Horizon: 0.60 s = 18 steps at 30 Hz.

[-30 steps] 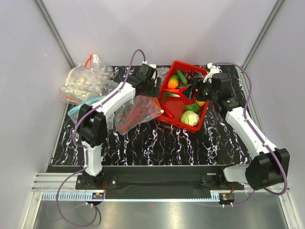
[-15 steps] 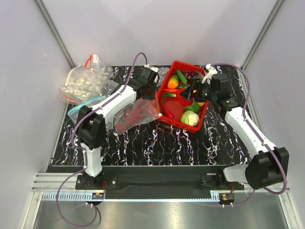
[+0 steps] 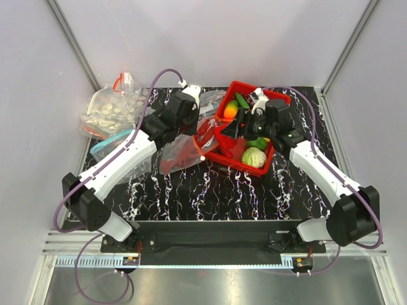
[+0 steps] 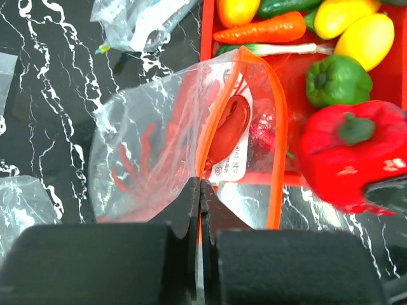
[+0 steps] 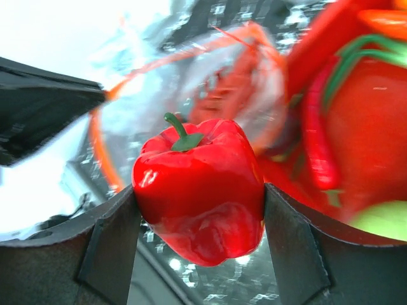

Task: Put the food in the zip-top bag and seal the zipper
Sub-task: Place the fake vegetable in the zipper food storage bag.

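Note:
My left gripper (image 4: 201,184) is shut on the near rim of the zip-top bag (image 4: 146,146), pinching its red-orange zipper (image 4: 278,127). The bag's mouth gapes wide against the red tray (image 4: 206,38). A red lobster (image 4: 229,130) lies inside the bag. My right gripper (image 5: 200,190) is shut on a red pepper (image 5: 197,184) and holds it just in front of the bag's mouth, over the tray's left edge. From above, the left gripper (image 3: 198,130) and the right gripper (image 3: 238,127) face each other across the bag's opening. More food sits in the tray: a carrot (image 4: 261,30) and a green pepper (image 4: 337,79).
A bag of pale round pieces (image 3: 111,108) and a bag with a teal strip (image 3: 105,147) lie at the table's left. Another crumpled clear bag (image 4: 140,19) lies behind the tray's left corner. A green cabbage (image 3: 254,157) sits at the tray's near end.
My left gripper has shut on the bag's rim and lifted the mouth up towards the tray. The right gripper has moved left with the red pepper to the bag's opening.

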Tool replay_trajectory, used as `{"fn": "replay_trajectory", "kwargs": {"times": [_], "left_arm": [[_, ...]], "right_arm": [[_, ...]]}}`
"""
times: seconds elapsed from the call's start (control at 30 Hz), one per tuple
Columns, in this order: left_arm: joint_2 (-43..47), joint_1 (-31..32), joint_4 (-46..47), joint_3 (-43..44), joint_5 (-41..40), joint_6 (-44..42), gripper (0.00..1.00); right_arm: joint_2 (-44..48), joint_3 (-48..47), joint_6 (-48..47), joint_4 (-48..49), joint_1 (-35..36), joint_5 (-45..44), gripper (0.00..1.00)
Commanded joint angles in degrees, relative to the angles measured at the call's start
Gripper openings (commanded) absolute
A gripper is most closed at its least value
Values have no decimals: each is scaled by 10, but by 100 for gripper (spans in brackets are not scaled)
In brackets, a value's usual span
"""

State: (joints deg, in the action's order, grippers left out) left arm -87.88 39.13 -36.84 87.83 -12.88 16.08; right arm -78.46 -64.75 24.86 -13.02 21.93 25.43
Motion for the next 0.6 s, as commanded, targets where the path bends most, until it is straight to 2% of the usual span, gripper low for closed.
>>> {"fn": "replay_trajectory", "kwargs": {"times": [0.0, 0.27, 0.57], "left_arm": [[24, 11, 35, -17, -1, -7, 0], [64, 28, 51, -54, 23, 0, 0], [91, 29, 12, -27, 14, -11, 0]], "right_arm": [[1, -7, 50, 69, 28, 21, 26], [-31, -10, 58, 90, 85, -14, 25], [-76, -28, 120, 104, 105, -55, 24]]}}
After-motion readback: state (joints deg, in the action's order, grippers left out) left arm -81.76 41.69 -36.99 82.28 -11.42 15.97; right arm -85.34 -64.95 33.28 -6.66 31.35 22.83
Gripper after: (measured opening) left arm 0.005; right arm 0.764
